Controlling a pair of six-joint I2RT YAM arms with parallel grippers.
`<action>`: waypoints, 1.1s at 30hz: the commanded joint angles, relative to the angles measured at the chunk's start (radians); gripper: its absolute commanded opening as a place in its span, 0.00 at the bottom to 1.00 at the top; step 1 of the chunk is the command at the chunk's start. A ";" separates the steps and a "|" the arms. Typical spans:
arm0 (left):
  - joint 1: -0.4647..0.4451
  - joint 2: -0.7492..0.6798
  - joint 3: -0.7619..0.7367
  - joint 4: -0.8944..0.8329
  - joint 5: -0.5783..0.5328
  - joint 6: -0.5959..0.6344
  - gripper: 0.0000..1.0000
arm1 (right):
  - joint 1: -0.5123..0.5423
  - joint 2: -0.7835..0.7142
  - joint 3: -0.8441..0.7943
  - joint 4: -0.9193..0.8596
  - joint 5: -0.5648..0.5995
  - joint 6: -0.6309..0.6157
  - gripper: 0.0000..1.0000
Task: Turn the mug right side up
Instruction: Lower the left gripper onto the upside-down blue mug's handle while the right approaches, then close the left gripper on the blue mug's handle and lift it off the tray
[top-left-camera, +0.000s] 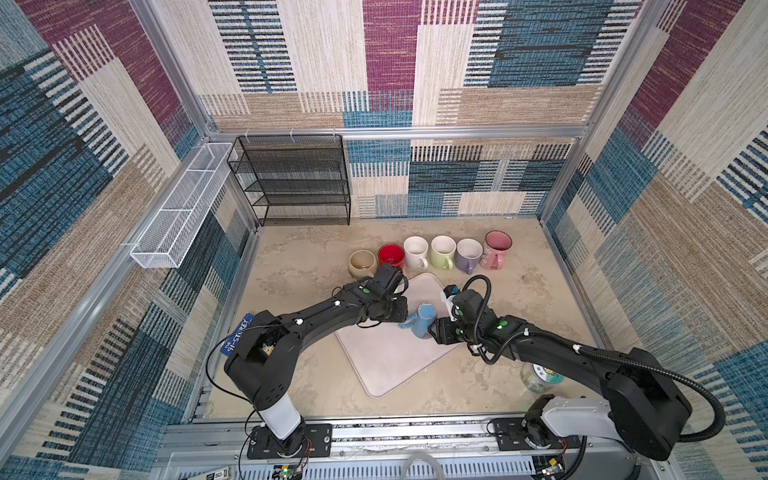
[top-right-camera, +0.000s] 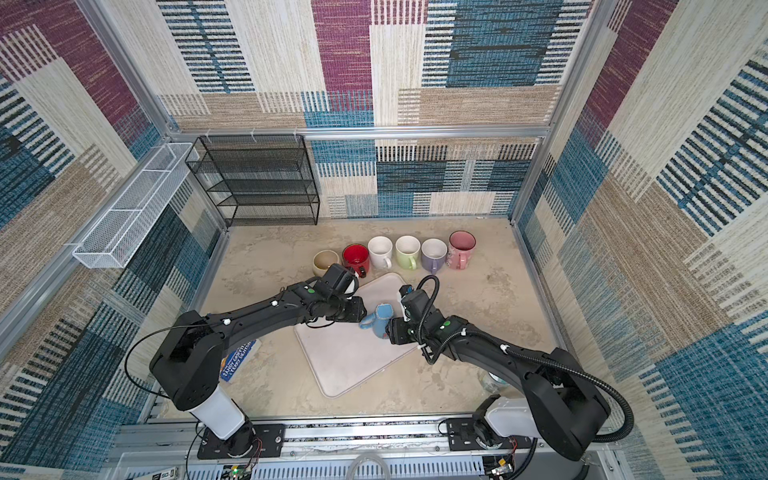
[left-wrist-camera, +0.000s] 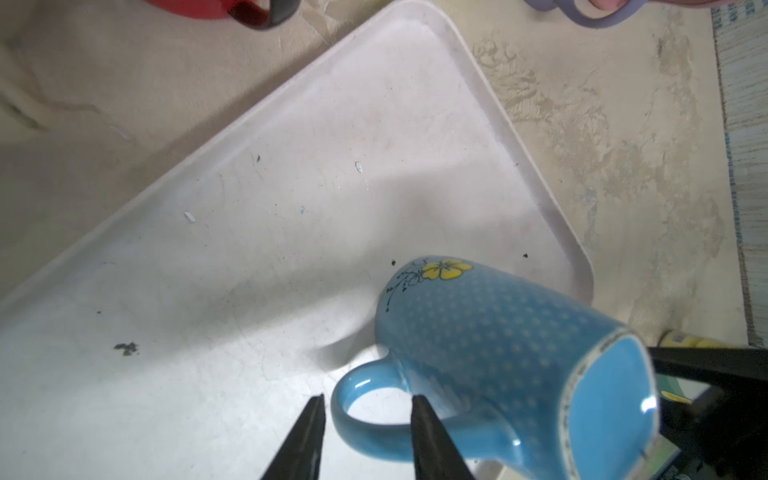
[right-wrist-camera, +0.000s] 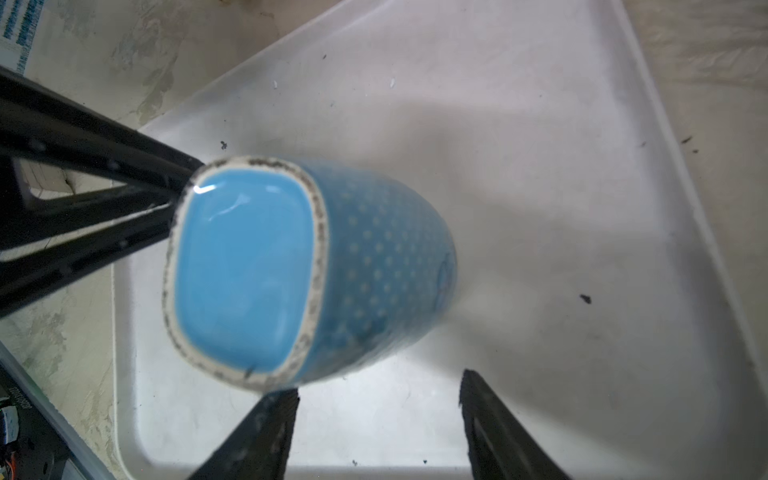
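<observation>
A light blue dotted mug (top-left-camera: 422, 321) (top-right-camera: 382, 319) leans over the pale tray (top-left-camera: 390, 365). Its glazed base (right-wrist-camera: 245, 266) faces up toward the right arm and its mouth points down at the tray. My left gripper (left-wrist-camera: 368, 399) (top-left-camera: 404, 322) is open and straddles the mug's handle (left-wrist-camera: 345, 395). One finger stands outside the loop with a thin gap, and the other pokes through it. My right gripper (right-wrist-camera: 380, 382) (top-left-camera: 434, 329) is partly open at the base end of the mug. One of its fingertips (right-wrist-camera: 286, 399) sits right under the base rim, and the mug looks blurred there.
Several upright mugs line the back of the table, from a tan one (top-left-camera: 362, 264) to a pink one (top-left-camera: 496, 249). A black mesh rack (top-left-camera: 295, 178) and a white wire basket (top-left-camera: 178, 208) stand at the back left. A blue book (top-left-camera: 237, 334) lies under the left arm and a jar (top-left-camera: 540, 376) under the right.
</observation>
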 joint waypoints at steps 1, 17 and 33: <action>0.001 -0.013 -0.038 0.040 0.031 -0.009 0.38 | -0.006 0.022 0.021 0.046 0.028 0.010 0.65; -0.069 -0.031 -0.108 0.113 0.023 -0.047 0.34 | -0.106 0.047 0.070 0.038 0.022 -0.067 0.65; -0.175 -0.139 -0.052 -0.113 -0.260 0.071 0.35 | -0.160 -0.138 -0.085 0.076 0.024 0.006 0.67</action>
